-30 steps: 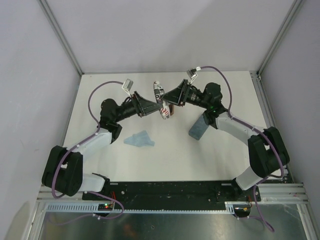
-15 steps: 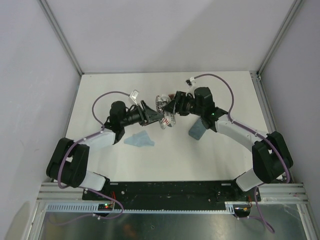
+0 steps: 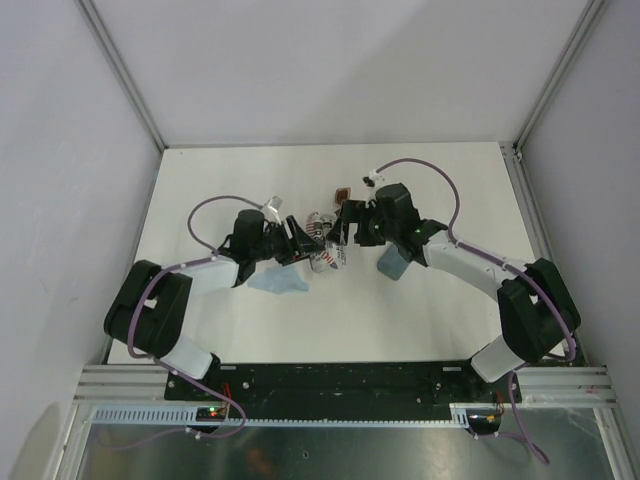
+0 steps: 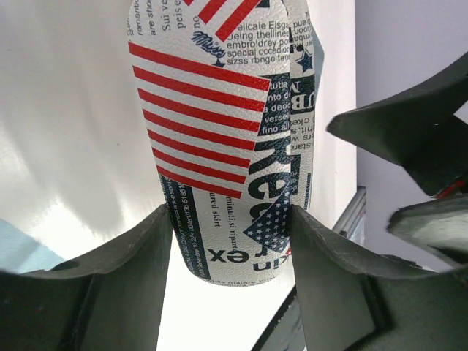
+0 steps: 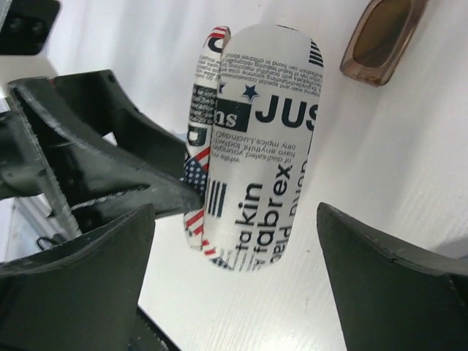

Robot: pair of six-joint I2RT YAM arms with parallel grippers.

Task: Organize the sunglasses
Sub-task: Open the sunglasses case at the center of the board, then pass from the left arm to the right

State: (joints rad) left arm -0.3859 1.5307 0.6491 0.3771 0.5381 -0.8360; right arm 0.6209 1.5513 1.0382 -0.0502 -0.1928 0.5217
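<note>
Left wrist view shows the left gripper (image 4: pixel 230 219) part-open, clamped on the printed case (image 4: pixel 212 131), while the right gripper (image 5: pixel 234 212) straddles it wide open, holding nothing, and the brown sunglasses (image 5: pixel 384 33) lie on the table (image 5: pixel 402 183) just beyond, so casing looks underway and the right likely fetches that 1 pair next.

place: we read this as a robot lab cell
enclosure: grey panels (image 3: pixel 330 70), aluminium posts (image 3: pixel 122 72)
base: white table (image 3: pixel 420 320), aluminium base rail (image 3: pixel 570 388)

The top camera looks down over the whole surface (image 3: pixel 450 330). Cameras behind the left hand (image 4: pixel 228 212) and right hand (image 5: pixel 235 210) closely face one printed case (image 4: pixel 212 124) from opposite sides.
</note>
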